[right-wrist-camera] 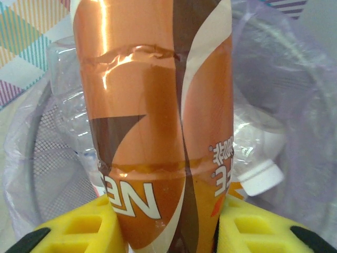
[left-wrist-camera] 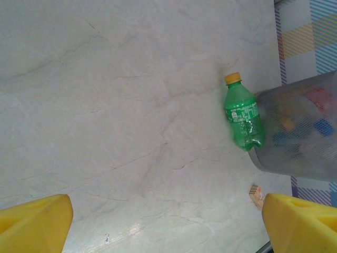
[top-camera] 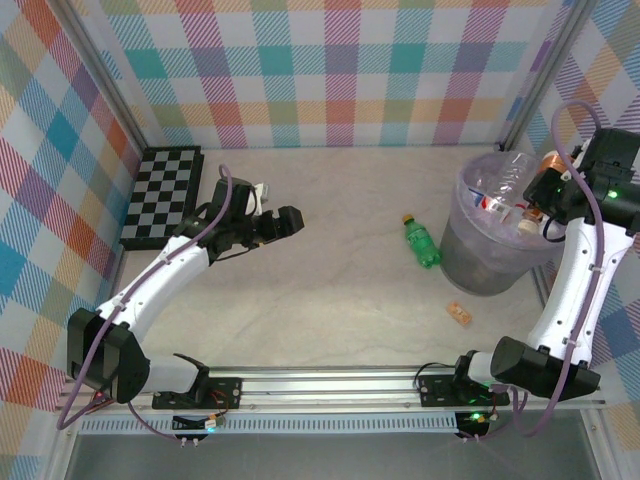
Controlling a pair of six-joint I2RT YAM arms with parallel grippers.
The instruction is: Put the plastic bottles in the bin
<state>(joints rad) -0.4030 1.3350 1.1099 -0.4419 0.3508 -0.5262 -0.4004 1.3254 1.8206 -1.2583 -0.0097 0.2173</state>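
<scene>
A pale, marble-veined desk (top-camera: 330,250) lies inside an enclosure of pastel plaid walls (top-camera: 340,70), with a folded black-and-white chessboard (top-camera: 160,195) at its far left.

At right, the right end effector (top-camera: 543,205) (right-wrist-camera: 168,232) is clenched on an orange-and-brown wrapped plastic bottle (top-camera: 551,160) (right-wrist-camera: 158,105), holding it above the round grey translucent bin (top-camera: 490,255) (right-wrist-camera: 37,174). The bottle's long axis runs straight out from between the yellow pads (right-wrist-camera: 79,232). Large white letters on its wrapper appear to read "NE"; the smaller white characters beside them cannot be made out.

The bin's pale purple plastic liner (right-wrist-camera: 295,105) holds crumpled clear plastic bottles (top-camera: 500,180), one with a white cap (right-wrist-camera: 260,176).

A small green plastic bottle (top-camera: 421,241) (left-wrist-camera: 243,116) lies on its side on the desk, its base against the bin wall and its yellow cap pointing far-left. Its label print is too small to read. A small tan piece (top-camera: 459,314) (left-wrist-camera: 256,194) lies nearer the arms.

The left end effector (top-camera: 285,222) (left-wrist-camera: 168,221) hangs released, spread wide above bare desk.
</scene>
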